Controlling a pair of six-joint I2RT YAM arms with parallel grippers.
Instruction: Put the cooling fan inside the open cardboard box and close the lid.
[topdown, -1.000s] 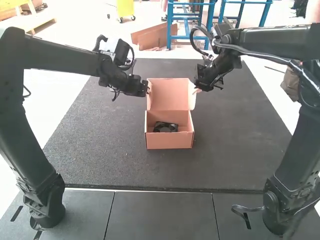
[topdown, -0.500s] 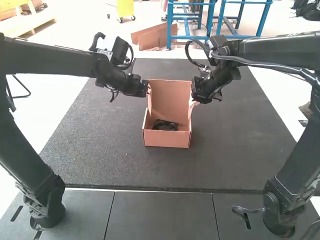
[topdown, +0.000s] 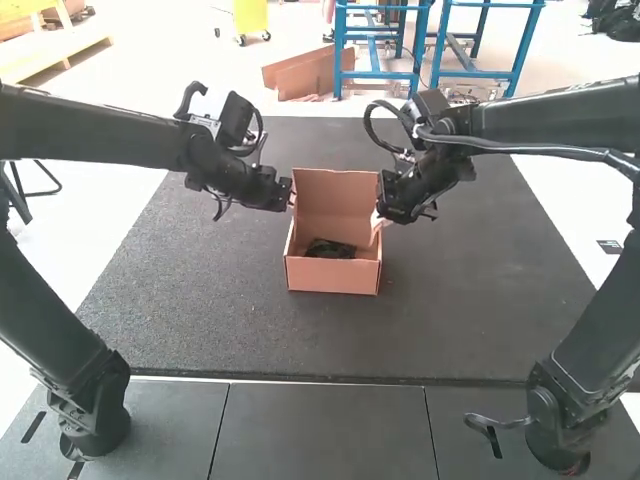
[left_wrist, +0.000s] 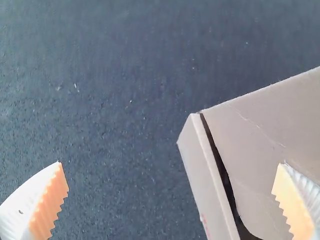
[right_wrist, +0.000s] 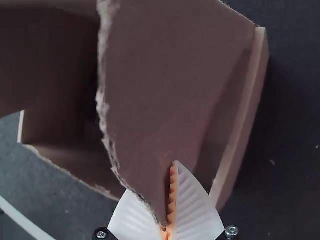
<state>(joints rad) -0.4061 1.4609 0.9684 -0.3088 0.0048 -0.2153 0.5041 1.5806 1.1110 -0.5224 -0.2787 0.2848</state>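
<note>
An open cardboard box (topdown: 333, 272) stands mid-mat in the high view, with the black cooling fan (topdown: 325, 248) lying inside it. Its lid (topdown: 335, 195) stands up at the back and leans a little forward. My left gripper (topdown: 285, 192) is at the lid's left corner. In the left wrist view its fingers (left_wrist: 46, 209) are spread wide open, with the box corner (left_wrist: 210, 165) between them and untouched. My right gripper (topdown: 383, 212) is at the lid's right edge. In the right wrist view it (right_wrist: 171, 200) is shut on the lid's side flap (right_wrist: 170, 90).
The box sits on a dark mat (topdown: 190, 300) with free room on all sides. Grey table panels (topdown: 320, 430) lie in front of the mat, between the two arm bases.
Both grippers have come down and forward. The lid has tipped from upright toward the box opening, and the box has slid slightly to the left.
</note>
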